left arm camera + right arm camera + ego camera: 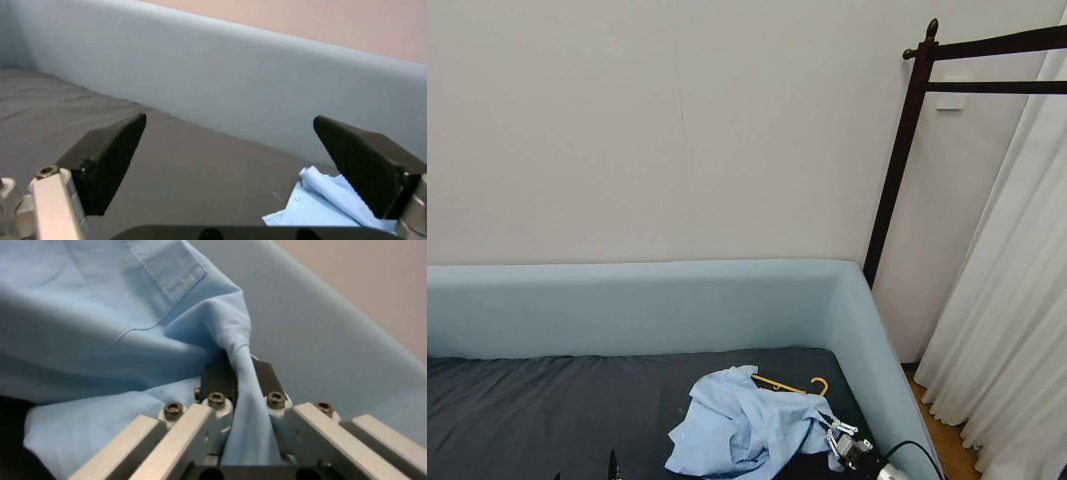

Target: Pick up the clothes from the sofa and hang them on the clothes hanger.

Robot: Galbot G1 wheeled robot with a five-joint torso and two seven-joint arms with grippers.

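Observation:
A light blue shirt (737,425) lies crumpled on the dark sofa seat (547,410) near the right armrest, with a yellow hanger (789,386) poking out behind it. My right gripper (835,432) sits at the shirt's right edge. In the right wrist view it (241,374) is shut on a pinched fold of the shirt (133,320). My left gripper (230,160) hovers open over the seat, left of the shirt (320,202); its fingertips (611,464) peek up at the head view's lower edge. The dark wooden clothes rack (907,130) stands past the sofa's right end.
The pale blue sofa backrest (627,305) and right armrest (877,350) wall in the seat. White curtains (1017,300) hang at the right beside the rack. A plain wall rises behind the sofa.

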